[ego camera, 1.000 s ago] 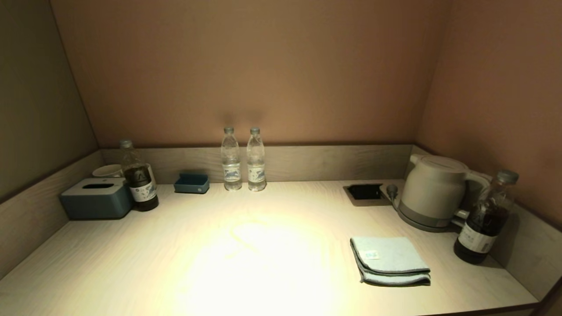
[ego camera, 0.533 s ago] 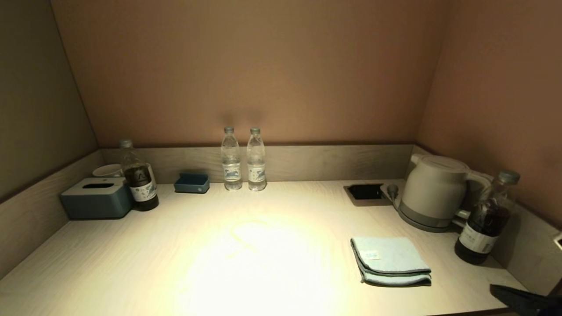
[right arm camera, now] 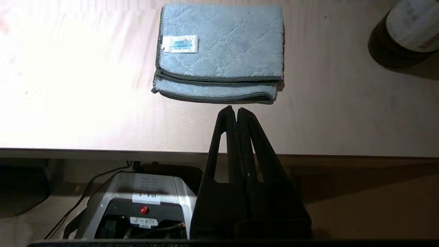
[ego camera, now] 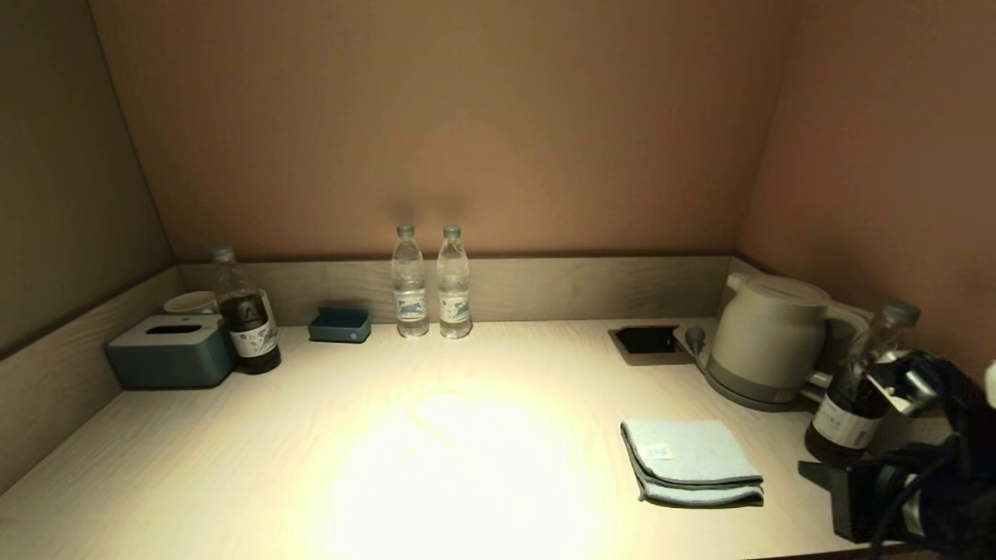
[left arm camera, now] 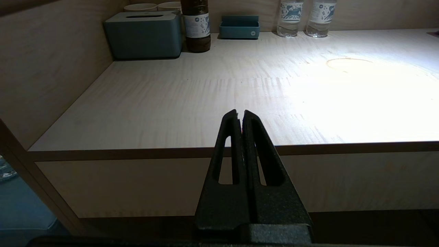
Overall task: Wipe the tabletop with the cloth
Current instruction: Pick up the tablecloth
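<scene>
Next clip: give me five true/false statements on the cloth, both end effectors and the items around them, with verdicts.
1. The cloth lies folded on the tabletop. True.
2. The right end effector grips the cloth. False: it is shut, short of the cloth's near edge, holding nothing.
3. The left end effector is open. False: its fingers are closed together.
4. Two clear water bottles stand at the back rim. True.
5. The kettle sits on the cloth. False: it stands behind it, apart.

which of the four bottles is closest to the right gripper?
The dark-liquid bottle at the right, beside the kettle. The other dark bottle and both clear bottles stand farther left.
</scene>
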You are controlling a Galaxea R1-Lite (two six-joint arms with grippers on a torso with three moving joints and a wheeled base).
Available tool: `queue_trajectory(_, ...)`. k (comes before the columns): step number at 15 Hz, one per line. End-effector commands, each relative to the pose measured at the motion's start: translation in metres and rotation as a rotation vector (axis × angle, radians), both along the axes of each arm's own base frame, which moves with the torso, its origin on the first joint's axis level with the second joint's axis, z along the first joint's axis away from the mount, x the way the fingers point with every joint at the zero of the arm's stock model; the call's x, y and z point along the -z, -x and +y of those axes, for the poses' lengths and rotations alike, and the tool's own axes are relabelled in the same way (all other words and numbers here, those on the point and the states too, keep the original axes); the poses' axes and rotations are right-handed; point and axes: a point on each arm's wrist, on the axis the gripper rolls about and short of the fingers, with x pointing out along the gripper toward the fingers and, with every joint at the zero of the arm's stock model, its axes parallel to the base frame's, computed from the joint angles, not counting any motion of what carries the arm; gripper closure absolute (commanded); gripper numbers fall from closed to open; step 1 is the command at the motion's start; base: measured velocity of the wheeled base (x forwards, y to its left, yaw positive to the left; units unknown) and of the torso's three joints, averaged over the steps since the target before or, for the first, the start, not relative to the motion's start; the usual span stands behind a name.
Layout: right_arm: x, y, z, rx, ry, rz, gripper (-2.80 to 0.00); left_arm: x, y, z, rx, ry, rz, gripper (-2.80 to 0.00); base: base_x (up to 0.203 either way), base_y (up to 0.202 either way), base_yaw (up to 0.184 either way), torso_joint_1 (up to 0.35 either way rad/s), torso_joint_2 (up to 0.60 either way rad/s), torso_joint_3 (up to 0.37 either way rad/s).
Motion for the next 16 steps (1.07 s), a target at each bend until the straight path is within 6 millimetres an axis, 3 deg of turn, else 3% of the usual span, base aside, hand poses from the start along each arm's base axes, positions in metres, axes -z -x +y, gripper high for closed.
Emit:
queue_trajectory(1, 0.02, -0.03, 0.001, 0.0, 0.002, 0.1, 0.0, 0.0, 0.0, 0.0, 0.0, 0.001, 0.0, 0.0, 0.0, 0.0, 0.0, 0.0, 0.0, 0.0)
queue_trajectory(6, 0.04, -0.081, 0.002, 0.006, -0.005, 0.173, 0.0, 0.0, 0.0, 0.0, 0.0, 0.001, 0.0, 0.0, 0.0, 0.0, 0.0, 0.0, 0.0, 0.0)
queue_trajectory(10, 0.042, -0.101, 0.009, -0.02, -0.001, 0.18, 0.0, 0.0, 0.0, 0.0, 0.0, 0.001, 0.0, 0.0, 0.0, 0.0, 0.0, 0.0, 0.0, 0.0)
queue_trajectory(15, 0.054, -0.11, 0.023, -0.067, 0.015, 0.221, 0.0, 0.0, 0.0, 0.0, 0.0, 0.001, 0.0, 0.0, 0.0, 0.0, 0.0, 0.0, 0.0, 0.0)
queue_trajectory(16, 0.055, -0.111, 0.024, -0.071, 0.016, 0.223, -2.8, 0.0, 0.0, 0.0, 0.0, 0.001, 0.0, 0.0, 0.0, 0.0, 0.0, 0.0, 0.0, 0.0)
